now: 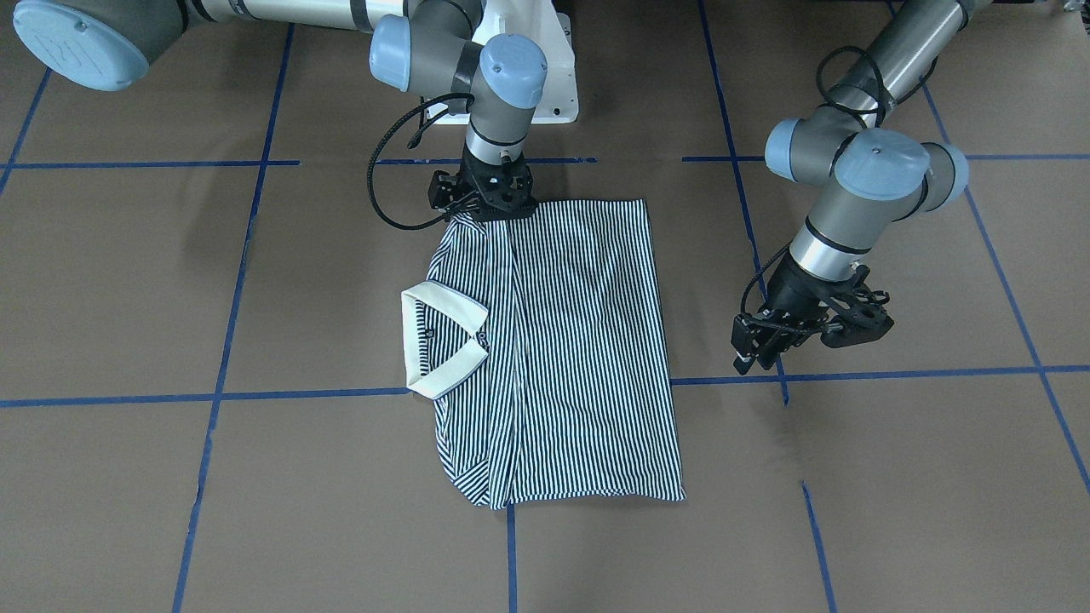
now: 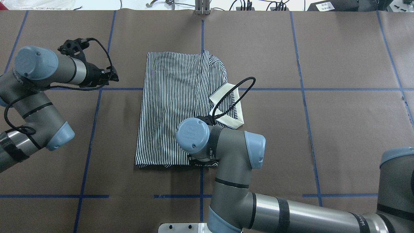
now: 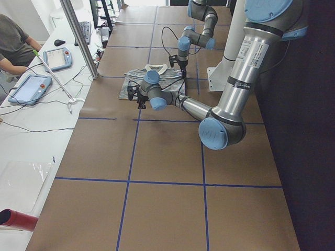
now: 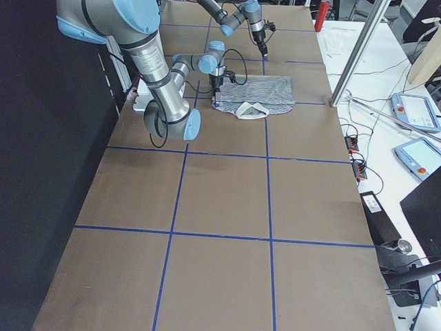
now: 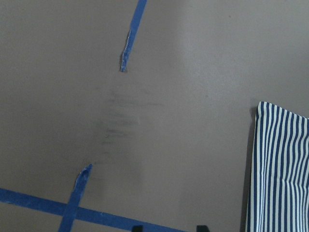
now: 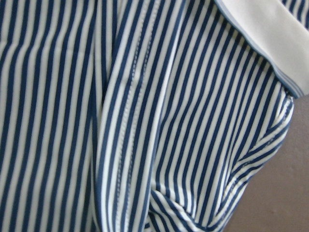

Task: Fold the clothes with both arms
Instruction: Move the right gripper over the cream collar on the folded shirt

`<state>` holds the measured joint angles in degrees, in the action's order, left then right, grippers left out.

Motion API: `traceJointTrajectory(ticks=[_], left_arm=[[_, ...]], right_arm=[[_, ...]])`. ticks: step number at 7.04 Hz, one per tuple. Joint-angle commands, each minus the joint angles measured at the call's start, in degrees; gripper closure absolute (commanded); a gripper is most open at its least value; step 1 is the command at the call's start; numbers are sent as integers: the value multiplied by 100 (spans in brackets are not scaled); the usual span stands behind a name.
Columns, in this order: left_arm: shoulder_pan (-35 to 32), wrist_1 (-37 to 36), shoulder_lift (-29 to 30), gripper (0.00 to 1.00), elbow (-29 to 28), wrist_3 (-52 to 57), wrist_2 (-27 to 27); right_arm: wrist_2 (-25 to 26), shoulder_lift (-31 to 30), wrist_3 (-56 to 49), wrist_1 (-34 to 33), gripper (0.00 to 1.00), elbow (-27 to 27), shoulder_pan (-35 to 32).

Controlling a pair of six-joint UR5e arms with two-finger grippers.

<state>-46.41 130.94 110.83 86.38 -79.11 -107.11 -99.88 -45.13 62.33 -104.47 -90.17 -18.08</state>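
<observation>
Right arm [image 2: 226, 152], shirt [image 2: 168, 106] lengthwise left-right, collar [image 2: 235, 120] rightward

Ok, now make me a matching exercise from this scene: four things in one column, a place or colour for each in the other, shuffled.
1. striped shirt
2. collar
3. left gripper
4. right gripper

a. over bare table, apart from the shirt
b. at one edge of the shirt
c. plain cream
d. navy and white

Pairs: 1-d, 2-c, 3-a, 4-b
</observation>
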Motion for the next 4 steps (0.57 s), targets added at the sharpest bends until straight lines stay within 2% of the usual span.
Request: traceJointTrajectory(ticks=[1,2,3,4], left_arm=[[0,11,0,53,1,1,-3],[9,11,8,53,1,9,-3],[9,11,0,53,-7,27,-3],[9,11,8,53,1,27,-3]], right_arm=[[-5,-651,-299,-247,0,-681,-81],[-5,-1517,-352,-336,0,-1599,-99],[-31,-1847,-370,-381,0,-2087,-64],[12,-1398,-371,-712,0,-1953,-38]])
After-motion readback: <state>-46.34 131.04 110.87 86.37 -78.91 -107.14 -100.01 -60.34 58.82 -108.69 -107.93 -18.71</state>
